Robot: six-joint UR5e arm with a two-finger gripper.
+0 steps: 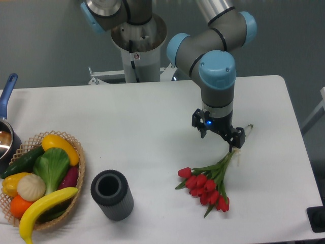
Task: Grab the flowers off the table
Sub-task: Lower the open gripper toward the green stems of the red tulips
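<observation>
The flowers (205, 187), a small bunch of red tulip buds with thin green stems, lie on the white table (147, 117) at the right front. The buds point toward the front and the stem ends reach back right toward the table's edge. My gripper (218, 136) points down over the stem end of the bunch, just behind the buds. Its two dark fingers stand spread apart; the right fingertip (235, 141) is in line with the stems in this view. Nothing is between the fingers, and I cannot tell whether they touch the table.
A dark ribbed cylinder (112, 194) stands upright left of the flowers. A wicker basket (77, 175) with a banana, green vegetables and other produce sits at the front left. A pot with a blue handle (7, 94) is at the left edge. The robot's base (138, 46) stands behind the table.
</observation>
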